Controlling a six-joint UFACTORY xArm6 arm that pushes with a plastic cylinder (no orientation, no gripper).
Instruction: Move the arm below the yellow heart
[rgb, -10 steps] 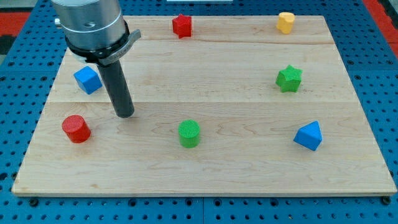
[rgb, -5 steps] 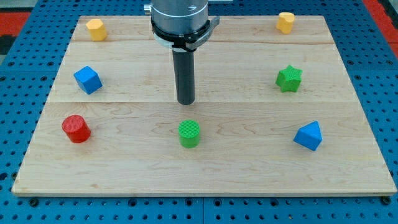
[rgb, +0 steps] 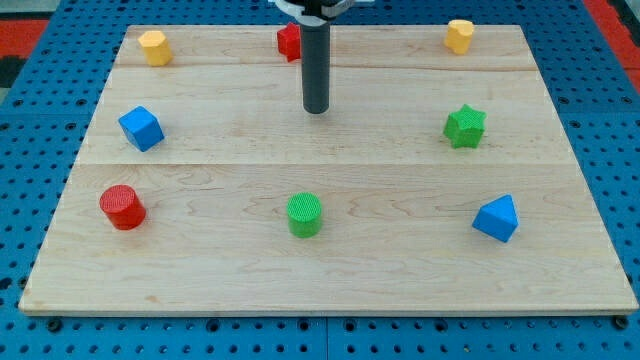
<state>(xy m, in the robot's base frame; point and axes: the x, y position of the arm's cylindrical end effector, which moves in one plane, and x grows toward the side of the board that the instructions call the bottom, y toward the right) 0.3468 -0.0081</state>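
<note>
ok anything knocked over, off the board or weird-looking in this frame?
Nothing stands out. All eight blocks sit apart on the wooden board, none tipped or hanging off an edge. My tip is mid-board near the view's top, just below the red block, which the rod partly hides. The yellow heart is untouched, far to the view's right.

Red block (rgb: 288, 41) partly hidden behind the rod (rgb: 316, 65), shape perhaps a star, rod's top cut off
</note>
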